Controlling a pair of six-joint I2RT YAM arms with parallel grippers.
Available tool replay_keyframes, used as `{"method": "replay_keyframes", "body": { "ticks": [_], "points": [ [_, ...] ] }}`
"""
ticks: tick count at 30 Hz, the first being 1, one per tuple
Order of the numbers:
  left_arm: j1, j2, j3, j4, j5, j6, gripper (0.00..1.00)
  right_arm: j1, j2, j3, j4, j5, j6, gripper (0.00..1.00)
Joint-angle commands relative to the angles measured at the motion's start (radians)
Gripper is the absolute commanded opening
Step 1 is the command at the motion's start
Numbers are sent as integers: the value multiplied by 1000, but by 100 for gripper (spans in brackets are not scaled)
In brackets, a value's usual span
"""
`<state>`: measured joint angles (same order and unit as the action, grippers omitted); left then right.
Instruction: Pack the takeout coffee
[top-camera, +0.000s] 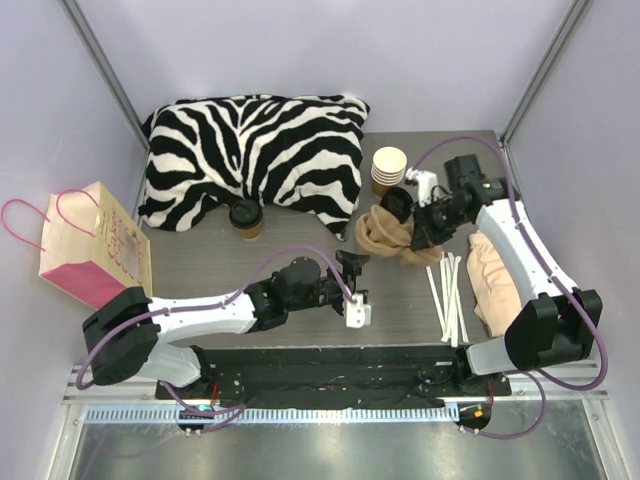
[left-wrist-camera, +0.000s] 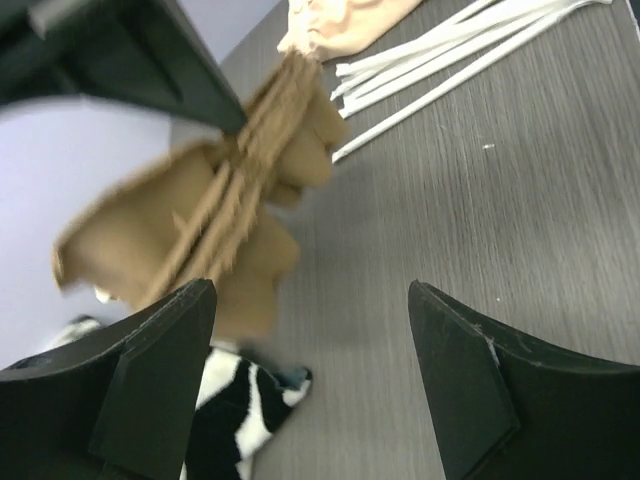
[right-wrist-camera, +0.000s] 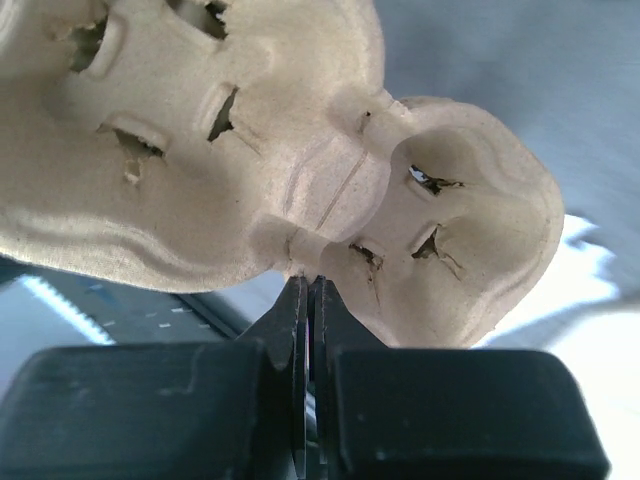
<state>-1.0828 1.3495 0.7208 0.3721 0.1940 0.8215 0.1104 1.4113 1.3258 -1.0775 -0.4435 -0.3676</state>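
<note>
The takeout coffee (top-camera: 245, 218), a brown cup with a black lid, stands on the table by the front edge of the zebra pillow (top-camera: 255, 150). My right gripper (top-camera: 412, 228) is shut on the rim of a brown pulp cup carrier (top-camera: 382, 236), which is tilted; in the right wrist view the closed gripper (right-wrist-camera: 310, 282) pinches the carrier (right-wrist-camera: 300, 150) at its edge. My left gripper (top-camera: 353, 287) is open near the table's middle, well right of the coffee. In the left wrist view nothing lies between the fingers of the open gripper (left-wrist-camera: 312, 310), and the carrier (left-wrist-camera: 200, 220) shows blurred ahead.
A pink and kraft paper bag (top-camera: 90, 245) lies at the left. A stack of lidless paper cups (top-camera: 389, 170) stands behind the carrier. White straws (top-camera: 447, 295) and a beige cloth bag lie at the right.
</note>
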Motion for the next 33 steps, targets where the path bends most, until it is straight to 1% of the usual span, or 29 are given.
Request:
{"method": "replay_keyframes", "body": {
  "ticks": [1,2,4,5,8,9,12,18,21,26,29,33],
  "points": [
    [-43,49,-72,313,-62,235,81,106,-17,-51,111,-58,175,1],
    [-46,81,-76,359,-67,243,80,136,-14,-60,122,-60,191,1],
    [-54,118,-75,386,-88,266,79,169,0,-83,148,-51,228,1],
    [-57,157,-75,425,-97,278,79,196,0,-92,157,-41,237,1],
    [-57,215,-78,523,-110,329,79,224,8,-116,186,-6,274,1],
    [-57,249,-74,539,-114,335,78,239,9,-116,189,2,282,1],
    [-57,286,-67,553,-125,346,75,253,9,-114,202,22,305,1],
    [-57,310,-133,608,-105,395,71,255,11,-111,200,28,320,1],
    [-54,324,-130,608,-159,390,69,259,11,-106,186,19,315,1],
    [-39,349,-118,607,-172,407,67,273,15,-91,165,0,309,1],
    [-37,353,-119,619,-163,418,66,282,18,-83,159,3,312,1],
    [-39,326,-133,626,-104,430,66,287,25,-77,159,20,320,1]
  ]
}}
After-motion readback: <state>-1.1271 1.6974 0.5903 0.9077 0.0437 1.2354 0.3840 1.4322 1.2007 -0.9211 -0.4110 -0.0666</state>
